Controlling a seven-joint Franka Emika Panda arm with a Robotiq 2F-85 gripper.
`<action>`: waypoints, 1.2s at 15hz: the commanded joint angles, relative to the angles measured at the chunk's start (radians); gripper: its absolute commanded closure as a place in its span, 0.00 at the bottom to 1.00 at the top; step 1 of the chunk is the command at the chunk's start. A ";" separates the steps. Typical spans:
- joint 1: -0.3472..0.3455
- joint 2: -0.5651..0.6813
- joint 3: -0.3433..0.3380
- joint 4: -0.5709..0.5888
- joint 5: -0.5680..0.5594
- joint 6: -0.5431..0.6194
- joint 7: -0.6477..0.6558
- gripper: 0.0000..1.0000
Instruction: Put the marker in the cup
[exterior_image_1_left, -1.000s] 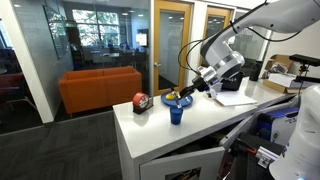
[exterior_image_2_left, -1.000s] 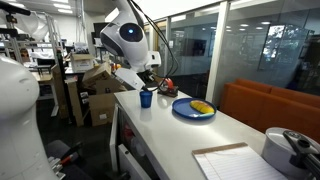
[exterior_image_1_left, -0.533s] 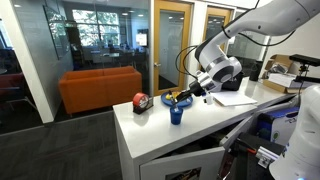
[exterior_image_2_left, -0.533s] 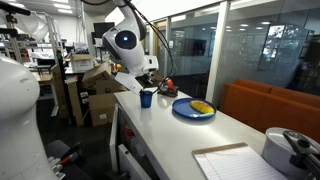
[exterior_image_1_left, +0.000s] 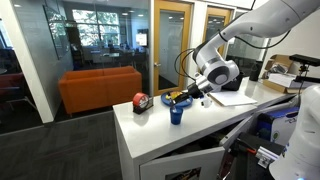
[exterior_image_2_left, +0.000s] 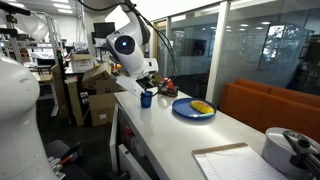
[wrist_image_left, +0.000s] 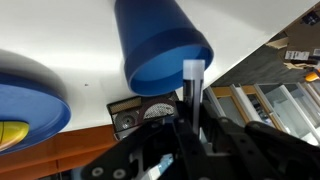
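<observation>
The small blue cup (exterior_image_1_left: 176, 114) stands on the white table near its end; it also shows in an exterior view (exterior_image_2_left: 146, 98) and fills the top of the wrist view (wrist_image_left: 160, 45). My gripper (exterior_image_1_left: 186, 98) hangs just above and beside the cup and is shut on the marker (wrist_image_left: 190, 92), a thin dark stick with a pale tip. In the wrist view the marker's tip sits at the cup's rim. In one exterior view the marker can be made out just above the cup.
A blue plate (exterior_image_2_left: 193, 109) with yellow items lies beyond the cup; its rim shows in the wrist view (wrist_image_left: 40, 108). A red-and-black round object (exterior_image_1_left: 141, 102) stands near the table's end. Papers (exterior_image_1_left: 237, 98) and a pot (exterior_image_2_left: 291, 152) lie further along the table.
The arm has lowered and moved closer over the cup, carrying the marker with it. The cup and plate have not moved.
</observation>
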 joint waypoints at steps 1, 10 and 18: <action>-0.005 0.037 0.002 0.037 0.062 0.034 -0.079 0.56; -0.001 0.054 -0.003 0.046 0.041 0.051 -0.092 0.02; 0.008 0.049 0.005 0.026 -0.370 0.205 0.190 0.00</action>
